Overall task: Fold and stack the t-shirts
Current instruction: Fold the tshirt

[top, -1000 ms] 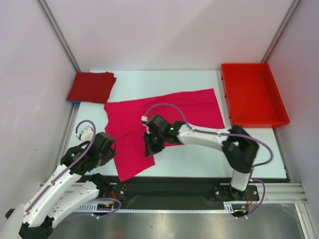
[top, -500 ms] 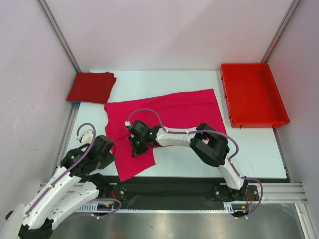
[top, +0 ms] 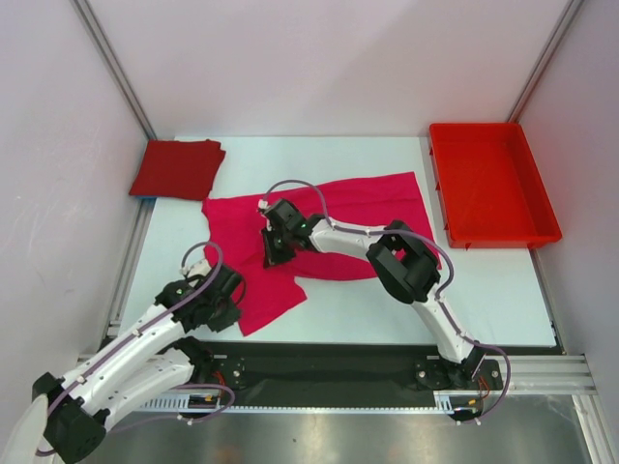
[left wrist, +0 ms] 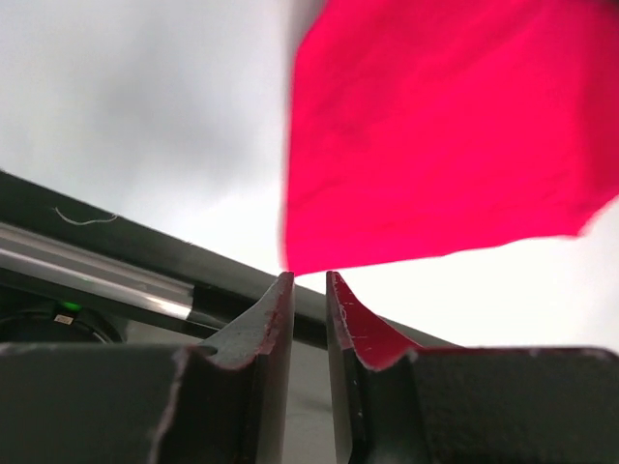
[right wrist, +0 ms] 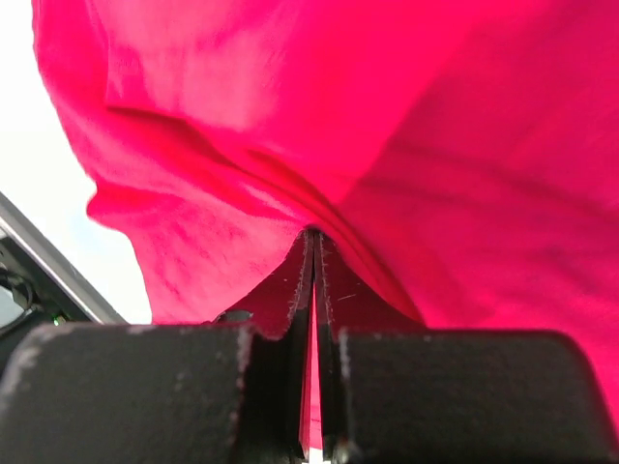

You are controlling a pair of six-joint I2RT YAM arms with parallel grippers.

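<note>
Magenta-pink t-shirt (top: 372,215) lies rumpled across the middle of the table (top: 464,290), long axis running from near-left toward far-right, almost touching the folded crimson t-shirt (top: 177,169) at the far-left corner. The right gripper (top: 274,251) pinches a raised fold in its left half, jaws fully closed; the left gripper (top: 232,307), nearest the loose near-left corner just ahead, shows a slim empty gap.

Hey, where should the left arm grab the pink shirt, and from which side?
Probably its near-left corner, with the left gripper coming in low from the near left. That corner of the pink shirt lies flat on the table with both edges free, and the right gripper pinches a fold mid-shirt.
</note>
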